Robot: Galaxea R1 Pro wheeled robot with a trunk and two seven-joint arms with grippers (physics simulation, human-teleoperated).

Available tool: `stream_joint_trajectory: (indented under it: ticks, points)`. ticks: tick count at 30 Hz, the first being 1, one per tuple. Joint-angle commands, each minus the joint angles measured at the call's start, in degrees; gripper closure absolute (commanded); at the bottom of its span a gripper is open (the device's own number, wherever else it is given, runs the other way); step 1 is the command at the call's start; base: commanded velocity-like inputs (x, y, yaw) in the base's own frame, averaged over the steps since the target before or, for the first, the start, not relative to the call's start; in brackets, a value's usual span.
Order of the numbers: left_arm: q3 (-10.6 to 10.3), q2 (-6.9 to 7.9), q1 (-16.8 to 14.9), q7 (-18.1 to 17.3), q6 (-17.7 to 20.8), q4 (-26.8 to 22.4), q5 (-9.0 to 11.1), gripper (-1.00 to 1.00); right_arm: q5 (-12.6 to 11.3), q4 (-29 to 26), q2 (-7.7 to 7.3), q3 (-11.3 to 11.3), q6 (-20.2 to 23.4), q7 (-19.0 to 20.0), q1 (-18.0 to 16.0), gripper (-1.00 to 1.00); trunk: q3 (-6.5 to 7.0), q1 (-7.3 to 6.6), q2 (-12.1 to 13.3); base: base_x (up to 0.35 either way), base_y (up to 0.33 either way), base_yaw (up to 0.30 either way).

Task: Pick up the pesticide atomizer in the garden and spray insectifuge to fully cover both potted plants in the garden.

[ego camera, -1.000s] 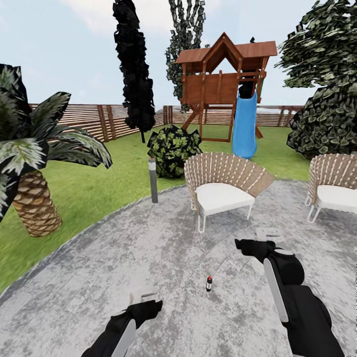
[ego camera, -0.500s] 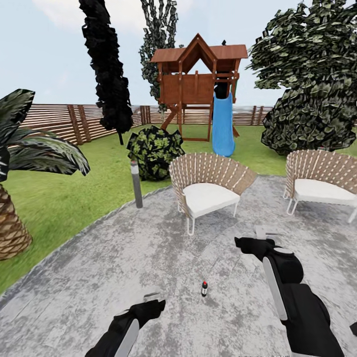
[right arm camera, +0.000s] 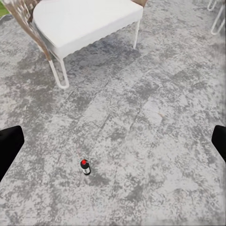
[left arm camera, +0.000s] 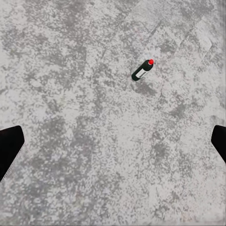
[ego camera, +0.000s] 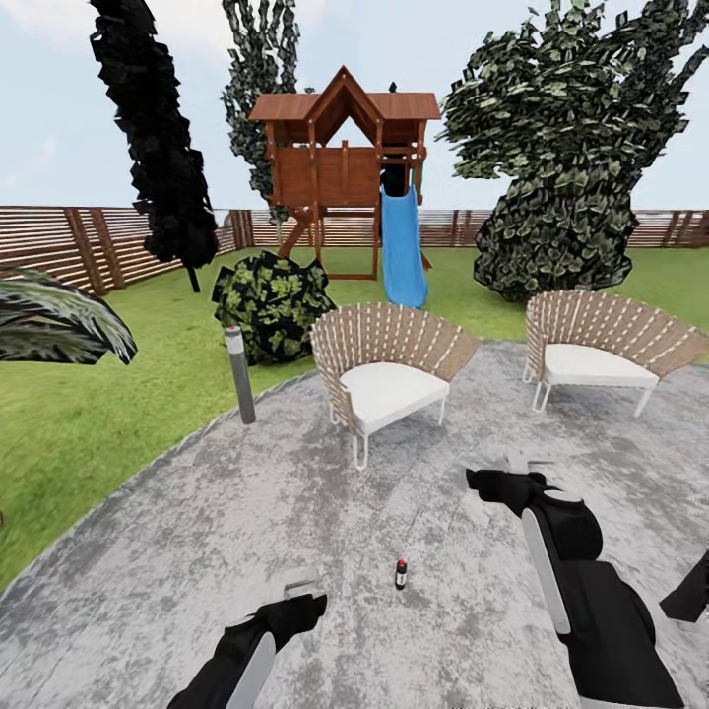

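Standing upright on the round grey stone patio (ego camera: 197, 551): the small slim dark-green bottle with red tip, the pesticide atomizer (ego camera: 401, 574), long axis vertical; lying at about one o'clock of the left gripper (ego camera: 298, 583), seven o'clock of the right gripper (ego camera: 522, 465); sitting between both, seemingly nearer the left; spread wide and empty, both sets of fingers; calling for a descending reach.

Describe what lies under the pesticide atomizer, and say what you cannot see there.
The pesticide atomizer stands upright on the round grey stone patio, between both arms. Bare mottled stone surrounds it. The patch directly beneath its base is covered by the bottle itself.
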Motion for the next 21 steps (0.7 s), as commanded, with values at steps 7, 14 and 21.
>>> stream_joint_trajectory:
  ticks: [7,14,21]
  points:
    - [-0.04,0.16,-0.06,0.33,0.19,-0.57,1.00,-1.00,-0.02,-0.05,0.03,0.00,0.98,-0.12,-0.13,-1.00,-0.06,0.01,-0.03,0.025,0.314,-0.277]
    - [-0.20,0.35,-0.06,0.50,0.20,-0.53,4.39,-1.00,-0.02,-0.05,-0.07,-0.08,1.16,-0.11,-0.55,-1.00,-0.06,0.01,-0.03,0.001,0.320,-0.277]
    - [-0.26,0.41,-0.03,0.52,0.20,-0.28,4.61,-1.00,-0.02,-0.05,-0.08,-0.13,1.16,-0.11,-0.66,-1.00,-0.06,0.01,-0.03,0.000,0.321,-0.277]
